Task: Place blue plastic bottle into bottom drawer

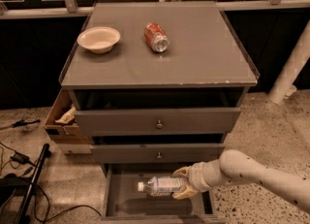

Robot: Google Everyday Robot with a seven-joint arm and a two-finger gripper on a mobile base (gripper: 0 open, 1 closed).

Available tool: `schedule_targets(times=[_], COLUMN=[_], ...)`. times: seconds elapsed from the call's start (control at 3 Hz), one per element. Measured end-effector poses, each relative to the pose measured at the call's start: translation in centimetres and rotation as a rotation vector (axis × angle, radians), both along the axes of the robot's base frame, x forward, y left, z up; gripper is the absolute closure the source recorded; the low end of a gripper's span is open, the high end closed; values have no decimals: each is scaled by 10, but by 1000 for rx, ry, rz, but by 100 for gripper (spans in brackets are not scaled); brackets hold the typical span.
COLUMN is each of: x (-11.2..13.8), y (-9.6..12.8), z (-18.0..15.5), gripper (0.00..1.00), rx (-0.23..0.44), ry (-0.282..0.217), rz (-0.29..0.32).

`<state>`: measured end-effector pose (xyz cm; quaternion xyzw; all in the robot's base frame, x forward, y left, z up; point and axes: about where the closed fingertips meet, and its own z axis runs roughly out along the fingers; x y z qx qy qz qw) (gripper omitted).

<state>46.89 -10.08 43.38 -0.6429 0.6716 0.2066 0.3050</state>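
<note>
The blue plastic bottle (161, 185) lies on its side in my gripper (181, 183), white cap pointing left, held just above the floor of the bottom drawer (121, 207). The drawer is pulled open at the foot of the grey cabinet. My gripper is shut on the bottle's base end, its tan fingers above and below it. My white arm (252, 174) reaches in from the lower right. The bottle's shadow falls on the drawer floor below it.
A red soda can (156, 37) lies on its side and a white bowl (99, 39) stands on the cabinet top. Two knobbed drawers (158, 123) sit above the open one. A cardboard box (62, 119) stands at the cabinet's left. Cables and a black pole (29, 184) lie on the floor.
</note>
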Motion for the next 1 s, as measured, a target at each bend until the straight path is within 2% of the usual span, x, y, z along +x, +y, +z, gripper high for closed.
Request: schedule_targets(times=[0.33, 0.67, 1.0], x=[1, 8, 16], y=[-6, -11, -1], z=[-23, -65, -118], gripper=[100, 100, 100], rx=[-11, 14, 58], ry=[-21, -68, -90], rz=[10, -6, -8])
